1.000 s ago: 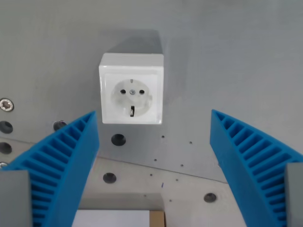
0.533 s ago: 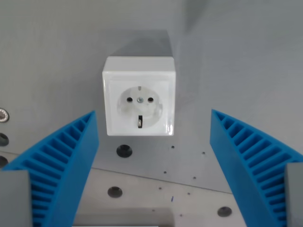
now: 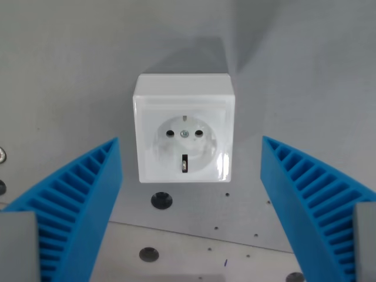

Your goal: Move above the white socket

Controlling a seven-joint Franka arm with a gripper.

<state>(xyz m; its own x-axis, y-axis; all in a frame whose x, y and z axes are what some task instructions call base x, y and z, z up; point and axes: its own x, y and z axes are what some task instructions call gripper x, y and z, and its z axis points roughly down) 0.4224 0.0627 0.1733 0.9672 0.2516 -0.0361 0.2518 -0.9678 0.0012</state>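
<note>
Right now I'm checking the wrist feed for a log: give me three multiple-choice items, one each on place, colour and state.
1. The square white plastic socket sits:
A. level with the fingertips, between them
B. hidden behind the right finger
C. off frame

2. The ribbed gripper fingers are:
A. red
B. blue
C. black

3. The gripper is:
A. shut on the socket
B. open
C. shut empty

Answers: 1 A, it lies mid-frame between both tips; 2 B, both are blue; 3 B, fingers stand wide apart.
</note>
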